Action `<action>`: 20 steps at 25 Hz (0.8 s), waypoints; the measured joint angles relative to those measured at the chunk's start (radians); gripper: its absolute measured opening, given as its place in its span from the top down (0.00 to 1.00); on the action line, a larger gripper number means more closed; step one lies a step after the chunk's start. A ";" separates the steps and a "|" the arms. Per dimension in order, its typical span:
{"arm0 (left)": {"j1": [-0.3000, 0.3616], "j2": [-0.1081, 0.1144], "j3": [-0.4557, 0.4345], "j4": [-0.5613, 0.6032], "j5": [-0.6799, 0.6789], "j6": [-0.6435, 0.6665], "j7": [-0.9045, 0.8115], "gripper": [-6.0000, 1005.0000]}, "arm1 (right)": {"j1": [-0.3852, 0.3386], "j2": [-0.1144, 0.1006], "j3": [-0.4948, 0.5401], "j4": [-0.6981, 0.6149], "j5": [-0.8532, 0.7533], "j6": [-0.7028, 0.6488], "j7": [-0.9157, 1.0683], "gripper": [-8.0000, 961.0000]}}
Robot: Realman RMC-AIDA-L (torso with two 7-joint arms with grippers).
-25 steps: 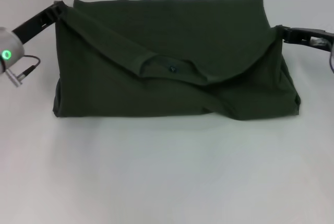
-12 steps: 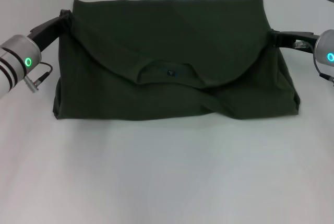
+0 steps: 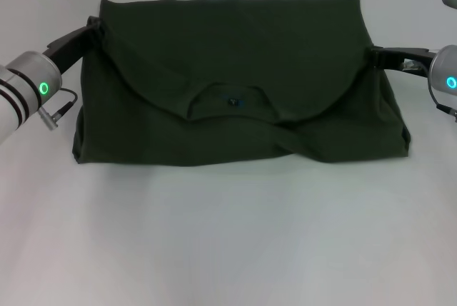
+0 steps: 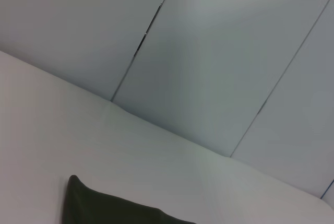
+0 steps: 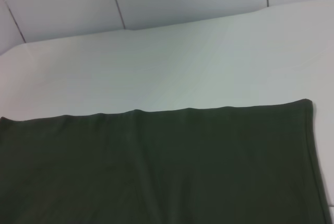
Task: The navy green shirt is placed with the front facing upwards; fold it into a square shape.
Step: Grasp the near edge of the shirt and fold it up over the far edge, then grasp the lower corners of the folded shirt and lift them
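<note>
The navy green shirt [image 3: 235, 49] lies across the far half of the white table, lettering hidden, its upper part turned over toward me. The collar [image 3: 232, 100] with a small blue logo sags at the middle of that flap. My left gripper [image 3: 95, 29] pinches the flap's left edge, and my right gripper [image 3: 371, 54] pinches its right edge. Both are shut on the cloth, which hangs in a curve between them. A corner of the shirt [image 4: 99, 208] shows in the left wrist view, and a broad flat stretch of the shirt [image 5: 156, 166] in the right wrist view.
The white table [image 3: 228, 235] stretches bare in front of the shirt. Grey wall panels [image 4: 209, 51] stand behind the table's far edge.
Both grippers have come down a little with the flap's edges. The collar has dropped slightly lower over the shirt body, and the flap lies flatter.
</note>
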 joint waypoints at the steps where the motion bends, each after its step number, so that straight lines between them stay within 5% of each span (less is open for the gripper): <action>1: 0.002 0.000 0.000 0.000 0.000 0.002 0.000 0.93 | -0.001 0.001 -0.005 -0.002 0.000 -0.001 0.000 0.94; 5: 0.006 0.000 0.001 0.003 0.000 0.002 -0.009 0.91 | -0.003 0.003 -0.032 -0.012 0.000 -0.004 0.000 0.88; 11: 0.034 0.003 0.000 0.034 0.001 0.042 -0.092 0.72 | -0.004 0.004 -0.058 -0.049 0.000 -0.010 0.008 0.75; 13: 0.043 0.004 0.000 0.047 0.001 0.063 -0.105 0.50 | -0.007 0.004 -0.057 -0.066 0.000 -0.026 0.010 0.71; 20: 0.105 -0.003 0.029 0.121 0.003 0.213 -0.153 0.36 | -0.028 0.006 -0.060 -0.172 0.001 -0.159 0.077 0.42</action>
